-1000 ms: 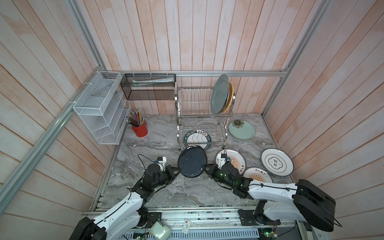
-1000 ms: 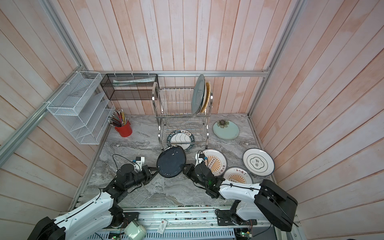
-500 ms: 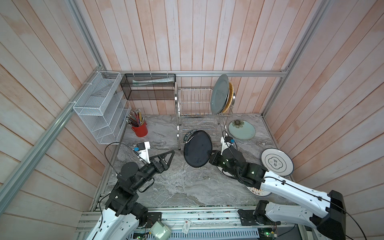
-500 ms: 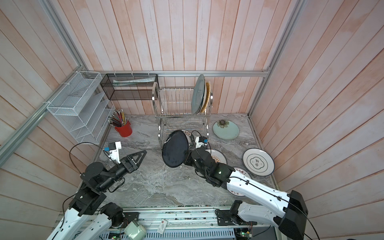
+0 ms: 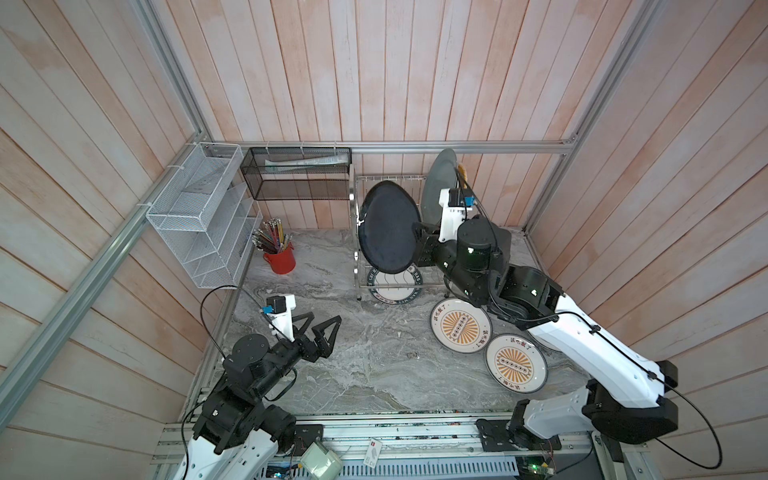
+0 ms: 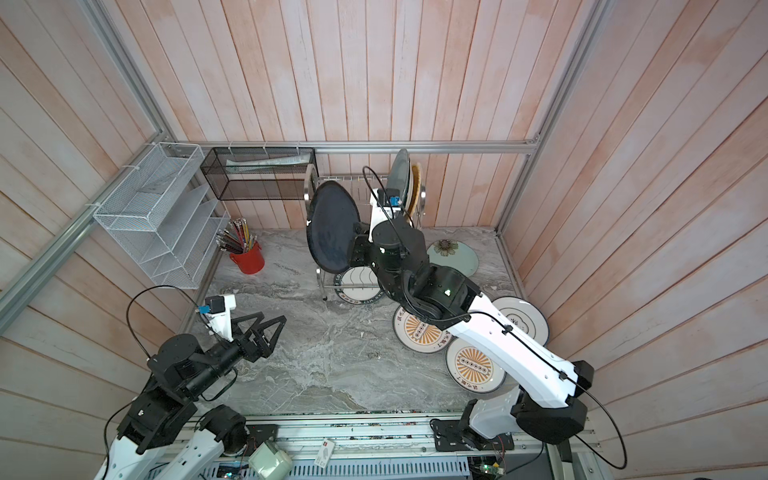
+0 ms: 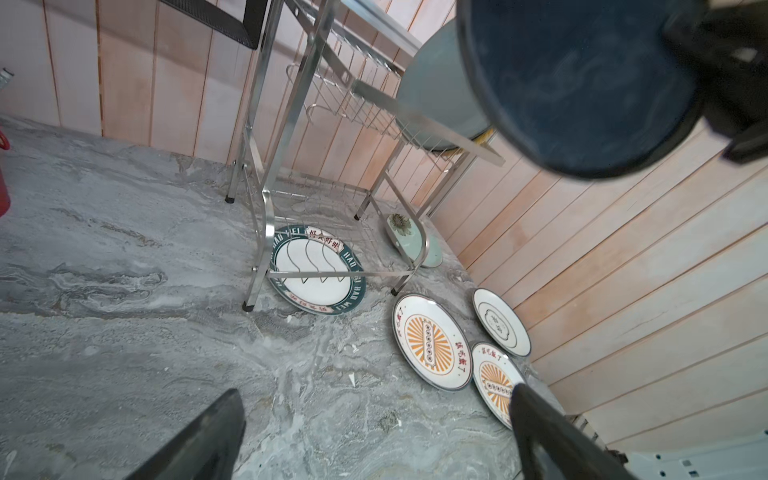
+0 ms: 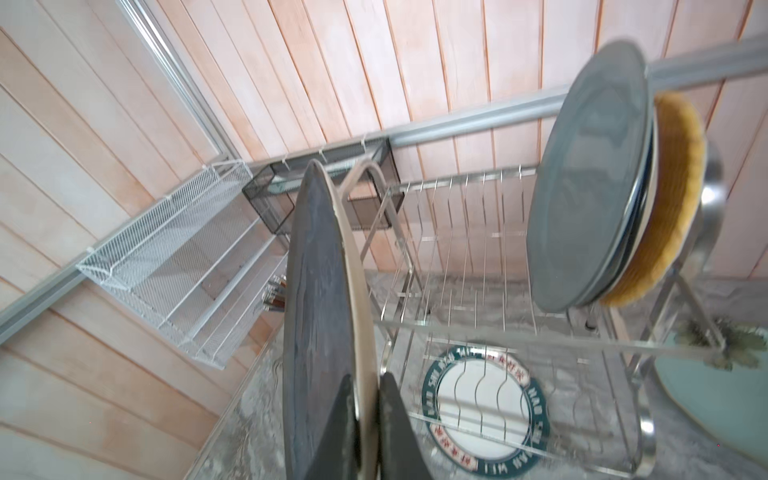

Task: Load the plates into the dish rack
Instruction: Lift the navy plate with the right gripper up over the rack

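Note:
My right gripper (image 5: pixel 417 235) (image 8: pixel 368 382) is shut on the rim of a glossy black plate (image 5: pixel 388 226) (image 6: pixel 332 226) (image 8: pixel 316 311), held on edge at the left end of the dish rack's (image 5: pixel 356 208) (image 8: pixel 457 249) upper tier. A grey-teal plate (image 5: pixel 436 187) (image 8: pixel 590 166) and a yellow woven plate (image 8: pixel 673 199) stand at that tier's right end. A green-lettered plate (image 5: pixel 392 286) (image 7: pixel 316 270) lies flat under the lower tier. Two orange-sunburst plates (image 5: pixel 459 326) (image 5: pixel 515 363) lie on the table. My left gripper (image 5: pixel 324 319) (image 7: pixel 374 392) hangs open and empty over the table's left front.
A mint flower plate (image 6: pixel 453 253) and a blue-ring plate (image 6: pixel 525 320) lie by the right wall. A red cup of pencils (image 5: pixel 280 259) stands left of the rack. A white mesh organiser (image 5: pixel 199 216) and a black mesh basket (image 5: pixel 297 174) hang on the walls.
The left gripper let go of the black plate, opened and drew back to the left. The right gripper carried the plate from just in front of the rack up to its upper tier.

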You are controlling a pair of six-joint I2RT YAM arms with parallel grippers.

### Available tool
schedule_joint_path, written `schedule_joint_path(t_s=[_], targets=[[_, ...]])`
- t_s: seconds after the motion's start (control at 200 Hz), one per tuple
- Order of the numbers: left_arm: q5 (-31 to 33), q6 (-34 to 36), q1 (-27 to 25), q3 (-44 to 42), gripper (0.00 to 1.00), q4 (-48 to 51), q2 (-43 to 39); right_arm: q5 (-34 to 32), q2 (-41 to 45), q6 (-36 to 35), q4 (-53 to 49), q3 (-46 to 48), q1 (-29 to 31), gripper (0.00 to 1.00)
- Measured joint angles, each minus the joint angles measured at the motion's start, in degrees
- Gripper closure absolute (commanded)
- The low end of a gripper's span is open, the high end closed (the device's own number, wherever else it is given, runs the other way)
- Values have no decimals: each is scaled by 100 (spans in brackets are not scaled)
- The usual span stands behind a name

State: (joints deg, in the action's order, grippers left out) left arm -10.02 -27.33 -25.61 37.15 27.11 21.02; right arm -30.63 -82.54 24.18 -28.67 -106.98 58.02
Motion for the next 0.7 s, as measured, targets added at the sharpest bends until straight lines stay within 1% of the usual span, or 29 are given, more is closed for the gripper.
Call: schedule_joint_path(t_s=[0.105,0.12,0.185,0.265,0.295,0.375,0.555,0.695], targets=[[-50,107,0,-109,0,-4,-44,-184,-850,-498,-553,-1714,-223,100],[-52,109,0,-111,0,-7,-48,-195,-907,-516,-592,-1821,-247,100],[-94,144,2,-111,0,-24,-48,-378,-1563,-831,-1036,-3077,-439,100],[-192,173,2,-122,0,-83,-46,-636,-2181,-1198,-1300,-4164,-608,100],[-212,188,2,-127,0,-101,-46,-741,-2347,-1322,-1342,-4415,-669,100],[-282,216,2,-127,0,-107,-48,-935,-2520,-1620,-1360,-4531,-839,100],[-393,254,2,-140,0,-144,-48,-1047,-2396,-2114,-1189,-3563,-1311,100],[-466,273,2,-160,0,-153,-46,-1047,-2481,-2382,-1130,-3440,-1578,100]])
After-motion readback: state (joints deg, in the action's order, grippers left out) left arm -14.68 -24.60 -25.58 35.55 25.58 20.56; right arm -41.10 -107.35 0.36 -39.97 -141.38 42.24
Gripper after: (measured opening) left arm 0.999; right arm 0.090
